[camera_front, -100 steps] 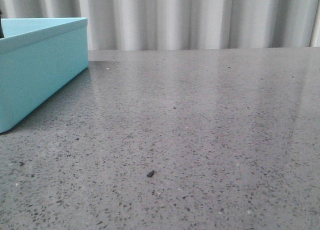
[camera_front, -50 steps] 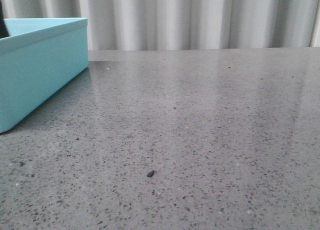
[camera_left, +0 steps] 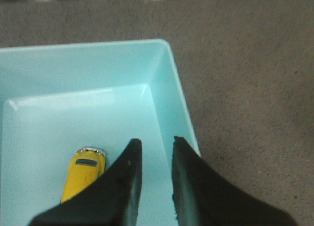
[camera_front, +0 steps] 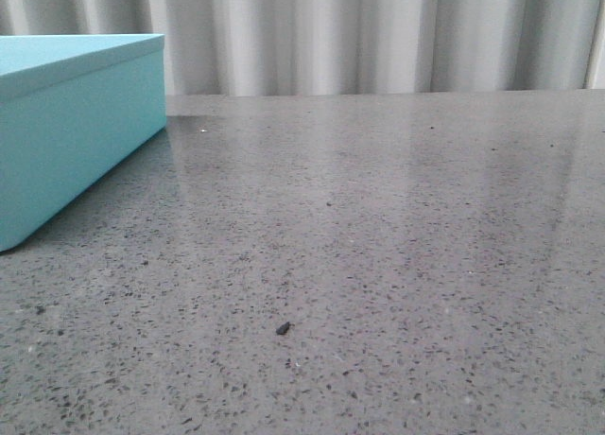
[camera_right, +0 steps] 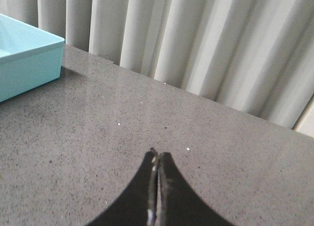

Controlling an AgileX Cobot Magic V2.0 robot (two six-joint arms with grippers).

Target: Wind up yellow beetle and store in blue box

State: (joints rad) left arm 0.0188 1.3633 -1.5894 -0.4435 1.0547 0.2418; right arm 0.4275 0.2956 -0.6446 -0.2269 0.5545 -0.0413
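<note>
Looking forward over the table [camera_front: 378, 265], we find only the box [camera_front: 76, 142] at the left edge and a small dark speck [camera_front: 284, 328] lying on the stone well away from the box. Neither arm nor the car appears here.

Turning to the left wrist view, we record the car [camera_left: 84, 177] lying on the floor of the box [camera_left: 167, 88], well away from the box's right-hand wall as pictured, and partly hidden by the left gripper [camera_left: 153, 152]. That gripper hangs above the inside of the box with its fingers slightly apart and nothing between them; it does not touch the car.

Turning to the right wrist view, we note the right gripper [camera_right: 157, 167] with its fingers pressed together and empty, over bare table well apart from the box [camera_right: 29, 64], with a curtain [camera_right: 196, 44] behind.

We judge the storing essentially done; what remains is withdrawal. To do that well, we would lift the left arm straight up, keeping its fingers above the box's rim, so the box is not nudged or the car disturbed.
</note>
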